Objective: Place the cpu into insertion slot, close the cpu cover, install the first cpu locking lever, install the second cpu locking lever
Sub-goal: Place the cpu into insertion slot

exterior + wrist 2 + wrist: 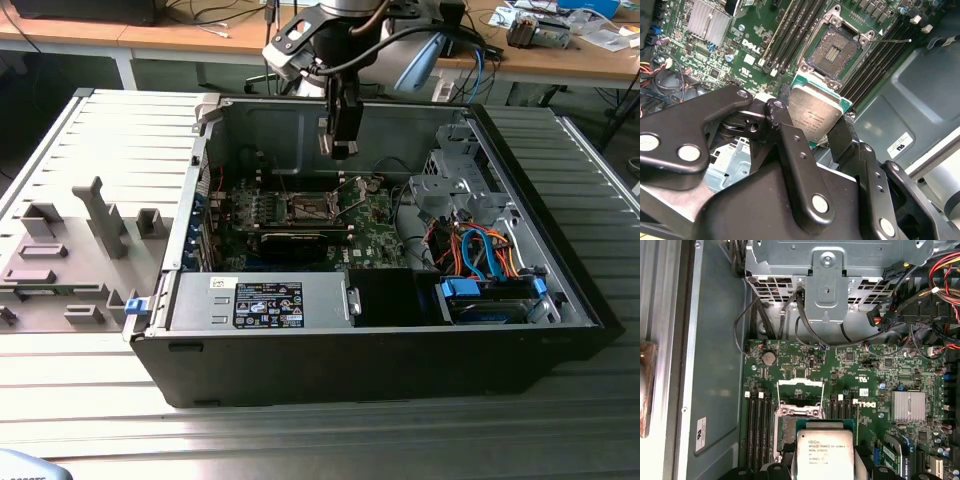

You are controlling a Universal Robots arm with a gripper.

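Observation:
My gripper point(340, 150) hangs inside the open computer case, above the motherboard. It is shut on the cpu point(816, 116), a silver-topped square chip with a green edge, clamped by two opposite sides between the black fingers point(779, 112). The cpu point(825, 452) hovers in the air just beside and partly over the insertion slot point(838, 50), whose dark pin field lies bare. The cpu cover point(800, 383) is swung open away from the insertion slot point(788, 429). A thin locking lever point(895, 41) sticks out sideways from the socket, unlatched.
Black memory slots point(790, 30) flank the socket on both sides. A finned heatsink point(908, 406), a metal drive cage point(827, 285) and bundles of cables point(480, 250) surround the board. The case walls point(400, 350) rise all around. A grey fixture plate point(70, 250) lies outside.

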